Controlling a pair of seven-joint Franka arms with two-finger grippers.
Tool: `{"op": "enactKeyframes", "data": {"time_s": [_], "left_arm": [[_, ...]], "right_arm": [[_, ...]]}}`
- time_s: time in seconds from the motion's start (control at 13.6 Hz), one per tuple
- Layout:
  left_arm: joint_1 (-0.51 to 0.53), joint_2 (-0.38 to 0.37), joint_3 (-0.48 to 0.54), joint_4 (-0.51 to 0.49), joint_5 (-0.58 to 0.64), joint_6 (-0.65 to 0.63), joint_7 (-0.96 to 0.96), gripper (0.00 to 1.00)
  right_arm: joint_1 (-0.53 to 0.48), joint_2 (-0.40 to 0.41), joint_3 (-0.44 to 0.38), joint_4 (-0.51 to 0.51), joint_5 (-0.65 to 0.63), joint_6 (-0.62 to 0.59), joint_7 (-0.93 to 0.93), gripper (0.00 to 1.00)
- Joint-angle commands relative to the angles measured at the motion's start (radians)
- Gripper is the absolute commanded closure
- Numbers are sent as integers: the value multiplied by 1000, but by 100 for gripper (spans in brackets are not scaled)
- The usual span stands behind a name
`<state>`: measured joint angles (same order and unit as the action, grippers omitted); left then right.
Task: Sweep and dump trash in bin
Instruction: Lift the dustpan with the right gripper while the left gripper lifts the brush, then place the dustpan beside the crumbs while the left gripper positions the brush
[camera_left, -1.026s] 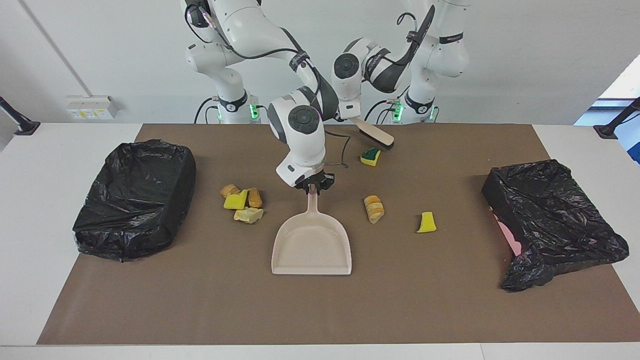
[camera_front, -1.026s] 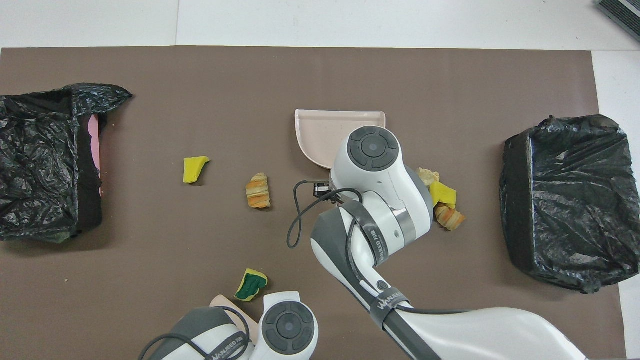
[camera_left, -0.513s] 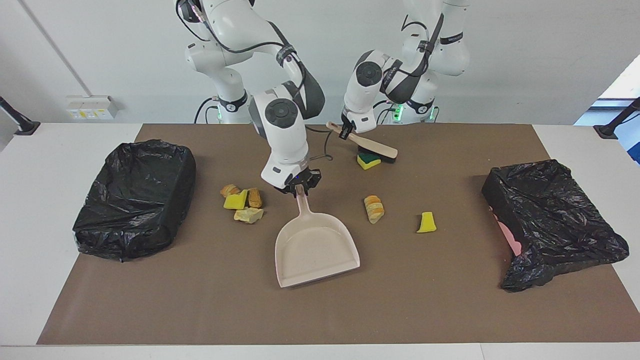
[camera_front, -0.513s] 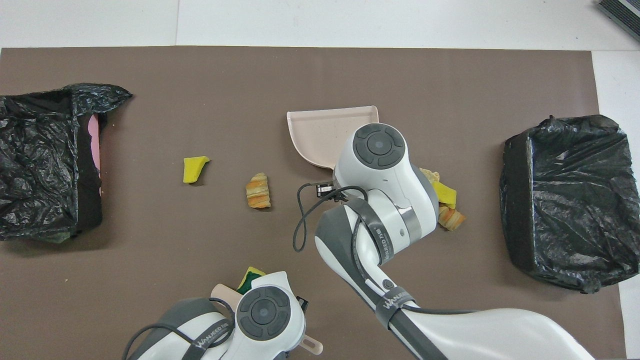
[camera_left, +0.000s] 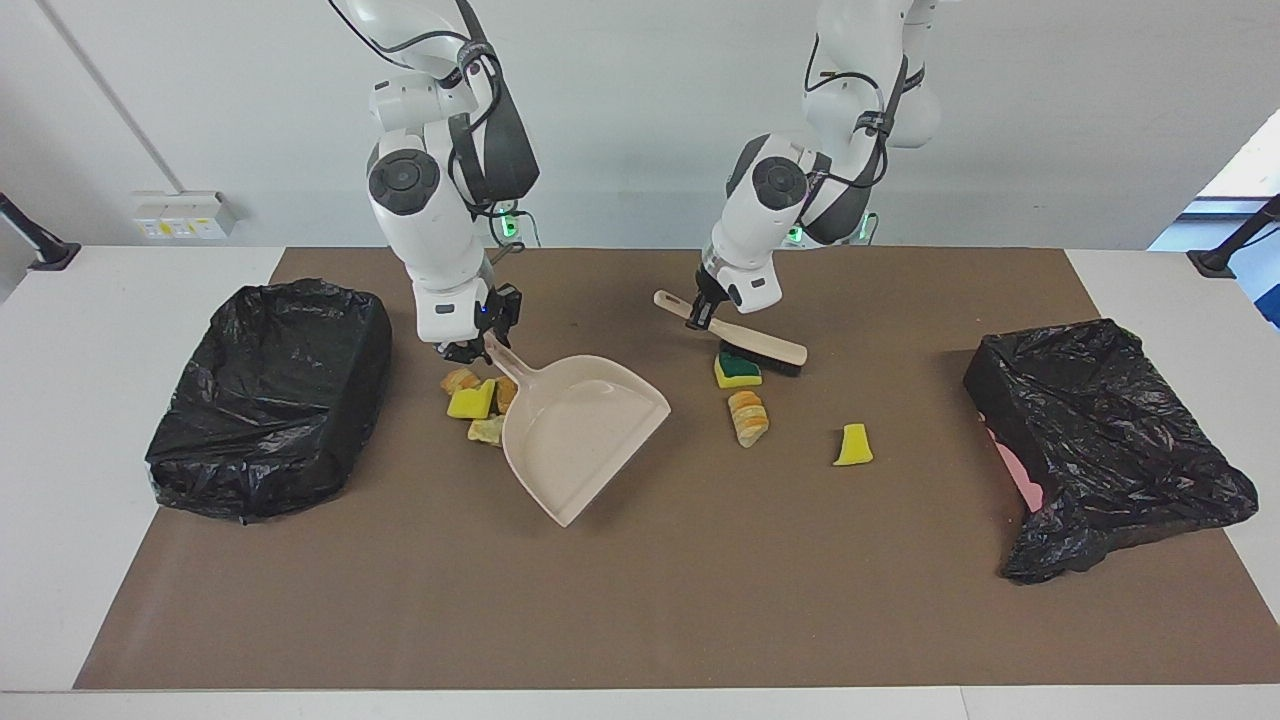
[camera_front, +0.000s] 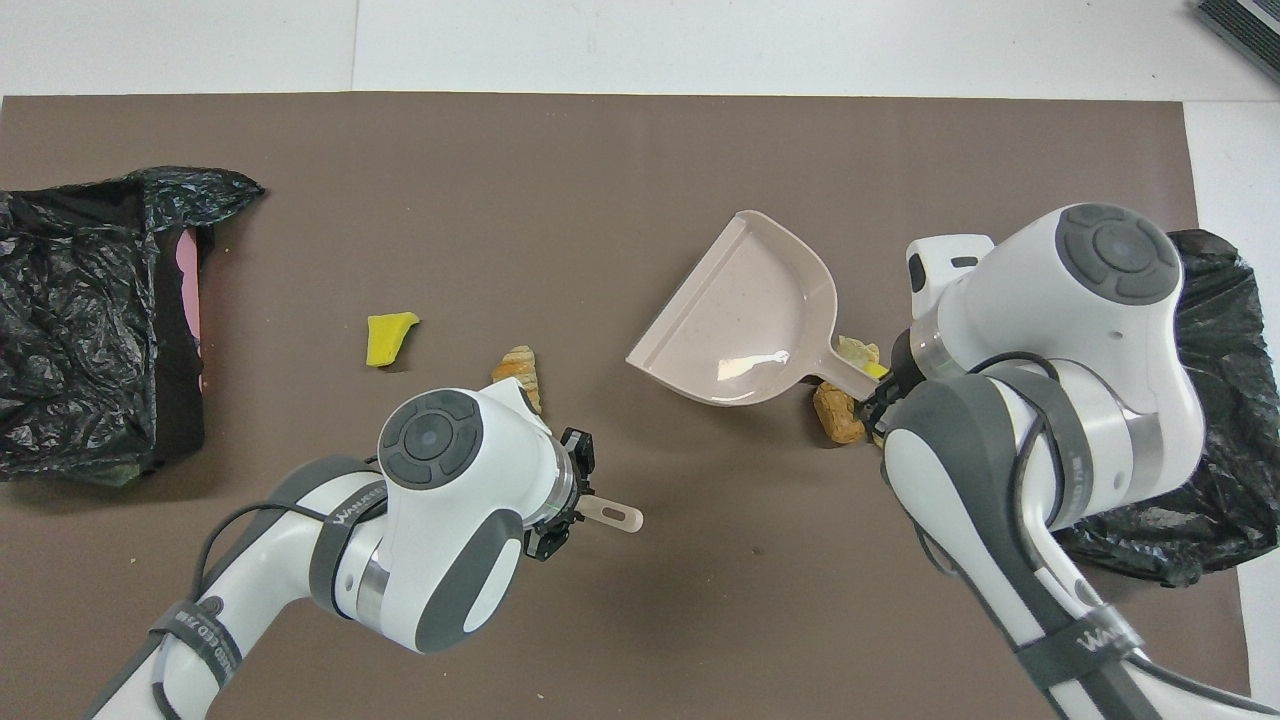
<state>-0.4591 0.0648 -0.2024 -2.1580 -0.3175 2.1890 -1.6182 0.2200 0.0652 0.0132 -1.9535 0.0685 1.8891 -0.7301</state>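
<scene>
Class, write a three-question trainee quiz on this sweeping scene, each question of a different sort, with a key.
1. True or false: the beige plastic dustpan holds trash.
2. Which tool does the left gripper hold? A) beige hand brush B) dustpan
3. Fill in: the yellow sponge chunk with a green face lies right beside the brush's ____.

Key: 1 false; the pan, in the right gripper, is empty. 2 A. 3 bristles.

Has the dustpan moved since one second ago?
Yes. The dustpan, held by the right gripper, has swung toward the bin at the right arm's end.
</scene>
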Motion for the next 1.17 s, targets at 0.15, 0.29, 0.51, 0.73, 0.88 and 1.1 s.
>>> {"op": "enactKeyframes", "data": {"time_s": [0.15,0.29,0.51,0.73,0.88,1.1], "left_arm": [[40,-3,-6,130,64,-289,258,100],[77,-36,-3,132,96,-313,372,100],[132,-42,0,130,188,-363,613,100],[235,-33,0,125,307,-342,962,100],[317,-29,0,118,310,-321,1191,100],[425,-23,0,110,310,-285,1492,100]], "right_arm": [[-5,-113,11,-189,-157,88,-331,100],[11,-133,11,-215,-173,100,-345,100],[51,-117,13,-217,-191,186,-318,100],[156,-67,13,-185,-191,223,-130,100],[165,-44,17,-165,-193,226,-112,100],[211,-32,16,-169,-197,231,-108,100]]}}
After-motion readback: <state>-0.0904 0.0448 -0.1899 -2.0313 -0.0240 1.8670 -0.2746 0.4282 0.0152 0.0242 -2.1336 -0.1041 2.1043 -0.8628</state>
